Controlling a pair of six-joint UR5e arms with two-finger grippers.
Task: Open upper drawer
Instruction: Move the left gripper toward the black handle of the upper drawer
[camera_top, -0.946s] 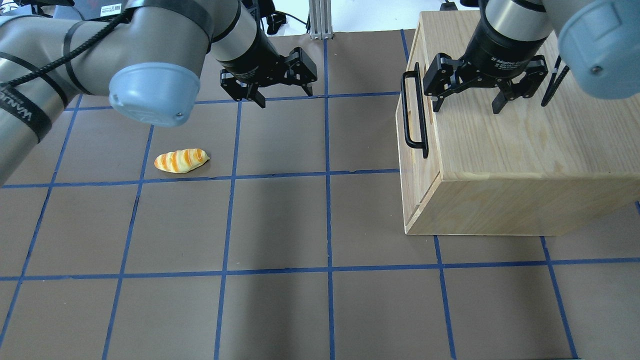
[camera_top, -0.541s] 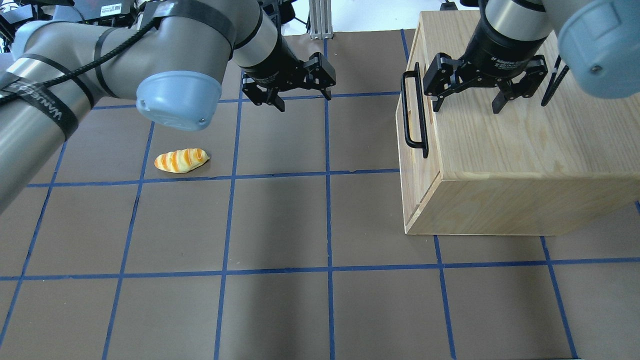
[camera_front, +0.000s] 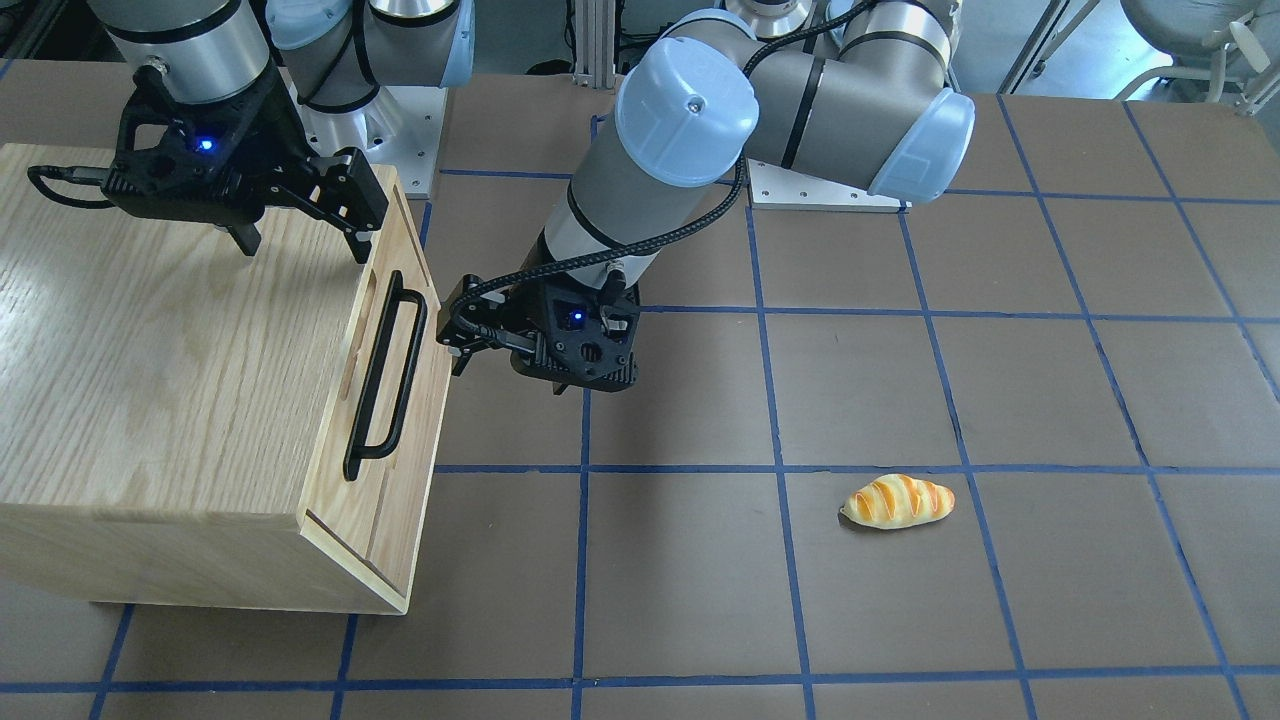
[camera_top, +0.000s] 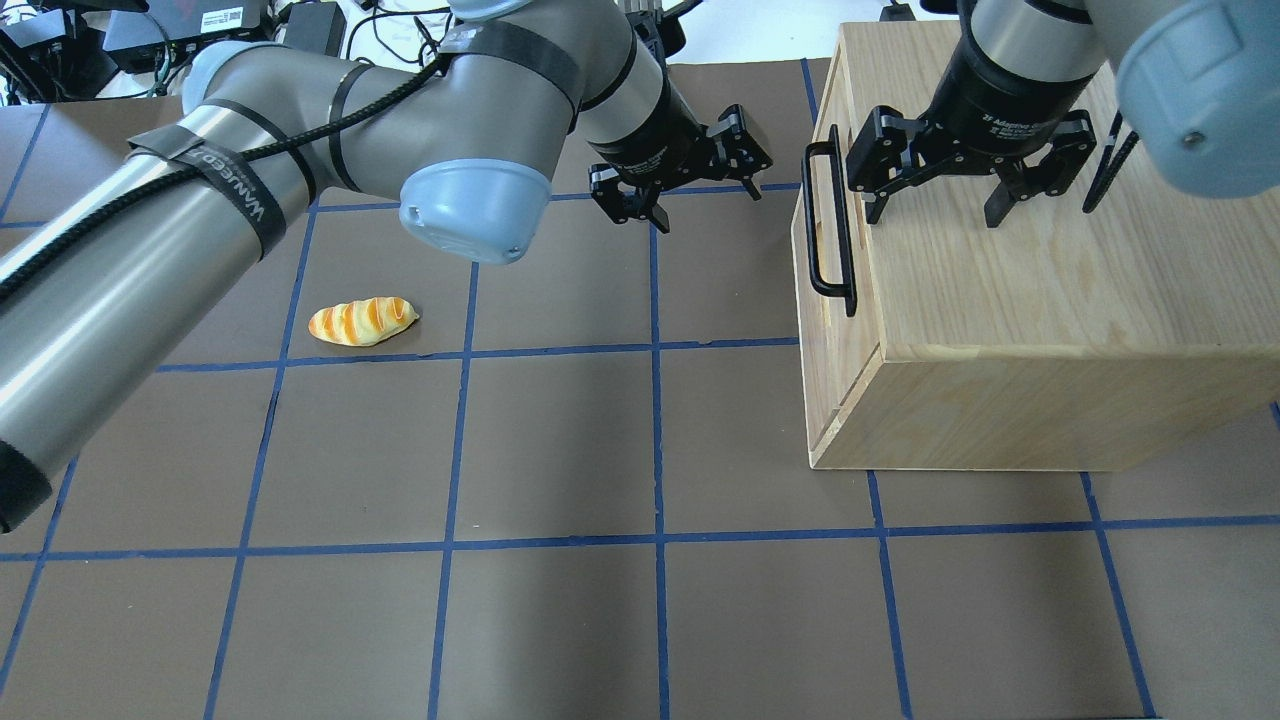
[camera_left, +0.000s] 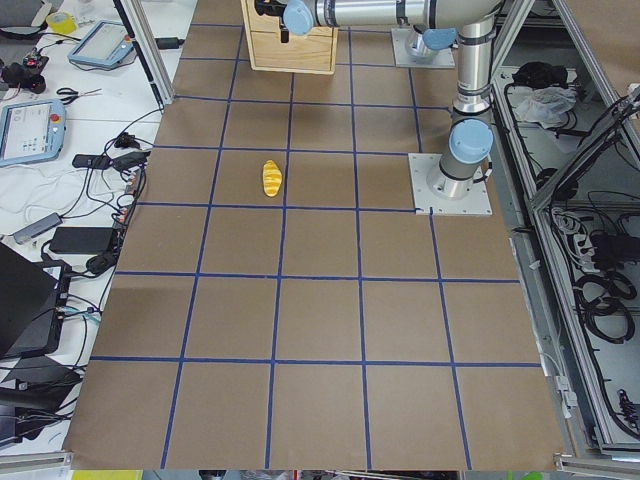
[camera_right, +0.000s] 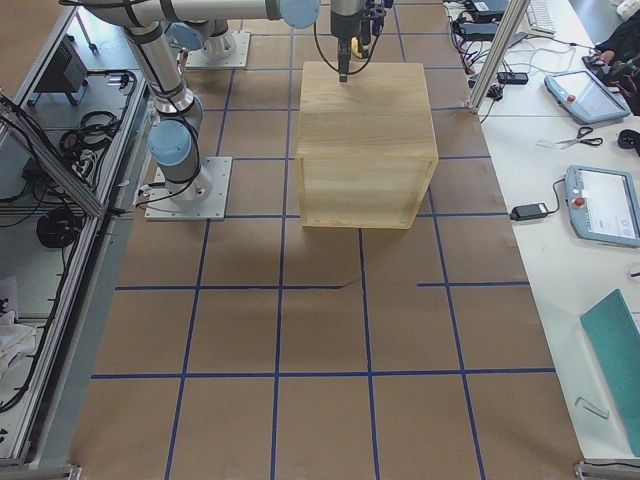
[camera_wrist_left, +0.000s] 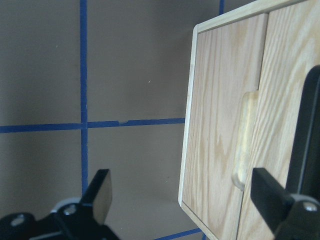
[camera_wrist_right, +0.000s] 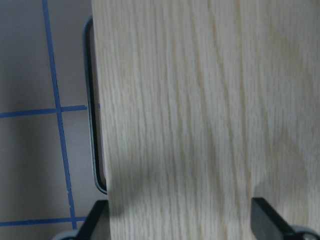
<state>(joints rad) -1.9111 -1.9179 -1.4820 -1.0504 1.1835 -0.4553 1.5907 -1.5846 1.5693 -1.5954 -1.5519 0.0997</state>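
The upper drawer (camera_top: 830, 225) is the light oak front panel on the left face of the cabinet (camera_top: 1040, 290), and it sits shut, flush with the body. Its black bar handle (camera_top: 812, 225) runs along it. In the left wrist view the drawer (camera_wrist_left: 287, 90) is at the right, with the plain lower panel (camera_wrist_left: 220, 110) beside it. My left gripper (camera_top: 708, 205) is open and empty, a short gap left of the handle, pointing mostly down. My right gripper (camera_top: 935, 215) is open and empty, just above the cabinet top behind the handle (camera_front: 303, 245).
A toy bread roll (camera_top: 362, 321) lies on the brown gridded table at the left, far from both grippers. The left arm's elbow (camera_top: 475, 205) hangs over the table's middle. The cabinet stands at the table's right end (camera_right: 365, 140).
My left arm has swung right across the table, bringing its open gripper close to the drawer handle. The right gripper and the drawer have not moved.
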